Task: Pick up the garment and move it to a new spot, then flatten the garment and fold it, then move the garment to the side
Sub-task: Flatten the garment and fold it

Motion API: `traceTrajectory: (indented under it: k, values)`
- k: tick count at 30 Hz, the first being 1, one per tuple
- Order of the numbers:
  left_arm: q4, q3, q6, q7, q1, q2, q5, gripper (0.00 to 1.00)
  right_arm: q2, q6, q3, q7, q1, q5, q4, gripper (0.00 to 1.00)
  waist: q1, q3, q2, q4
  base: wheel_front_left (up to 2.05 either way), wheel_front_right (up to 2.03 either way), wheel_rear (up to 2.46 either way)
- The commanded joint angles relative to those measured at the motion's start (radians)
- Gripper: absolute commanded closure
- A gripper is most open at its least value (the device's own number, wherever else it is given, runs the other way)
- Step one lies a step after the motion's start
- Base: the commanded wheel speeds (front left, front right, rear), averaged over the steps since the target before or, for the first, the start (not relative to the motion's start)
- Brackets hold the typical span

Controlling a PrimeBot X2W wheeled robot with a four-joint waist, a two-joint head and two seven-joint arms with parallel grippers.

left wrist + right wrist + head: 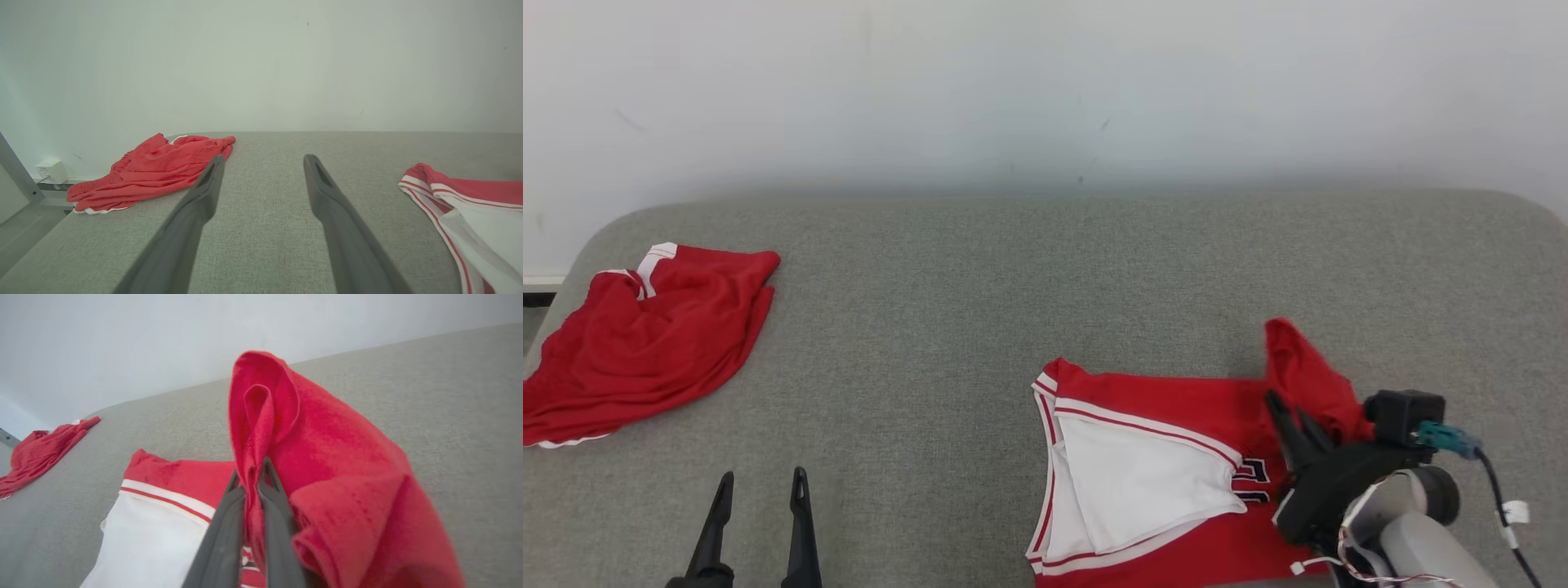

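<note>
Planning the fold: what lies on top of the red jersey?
A white panel lies folded over the jersey, hiding part of its dark lettering. The right pincer pinches a raised red flap.

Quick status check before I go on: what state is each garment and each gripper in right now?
Red and white jersey: lying on the grey padded surface, partly folded over with its white side showing, one red corner lifted.
Red shorts: crumpled at the surface's far left corner, no gripper on them.
Right gripper: shut on the jersey's red corner.
Left gripper: open, empty, over bare surface.
</note>
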Motion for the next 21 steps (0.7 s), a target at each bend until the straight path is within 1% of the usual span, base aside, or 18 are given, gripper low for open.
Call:
traceTrajectory:
  k: [1, 5, 10, 14, 20, 21]
  values:
    - [0.003, -0.001, 0.003, -0.003, -0.005, -0.002, -0.001, 0.00, 0.012, -0.003, 0.010, 0.007, 0.012, -0.009, -0.014, 1.00, 0.0000, 0.002, 0.0000, 0.008, 0.00, 0.00, 0.00]
    - [0.008, -0.009, 0.004, -0.003, -0.010, -0.002, -0.005, 0.00, 0.074, -0.003, 0.061, 0.037, 0.015, -0.025, -0.060, 1.00, 0.0000, 0.006, 0.0000, 0.025, 0.00, 0.00, 0.00]
    - [0.017, -0.028, 0.007, -0.003, -0.023, -0.002, -0.014, 0.00, 0.140, -0.003, 0.098, 0.047, 0.008, -0.034, -0.065, 1.00, 0.0000, 0.014, 0.0000, 0.052, 0.00, 0.00, 0.00]
    - [0.024, -0.045, 0.012, -0.003, -0.036, -0.003, -0.024, 0.00, 0.172, -0.003, 0.124, 0.044, 0.001, -0.037, -0.044, 1.00, 0.0000, 0.021, 0.0000, 0.075, 0.00, 0.00, 0.00]
    - [0.032, -0.066, 0.017, -0.003, -0.046, -0.003, -0.028, 0.00, 0.197, -0.003, 0.147, 0.017, -0.017, -0.031, 0.010, 1.00, 0.0000, 0.032, 0.0000, 0.097, 0.00, 0.00, 0.00]
    - [0.033, -0.069, 0.019, -0.003, -0.049, -0.003, -0.029, 0.00, 0.198, -0.003, 0.152, 0.013, -0.022, -0.035, 0.020, 0.87, 0.0000, 0.033, 0.0000, 0.099, 0.00, 0.00, 0.00]
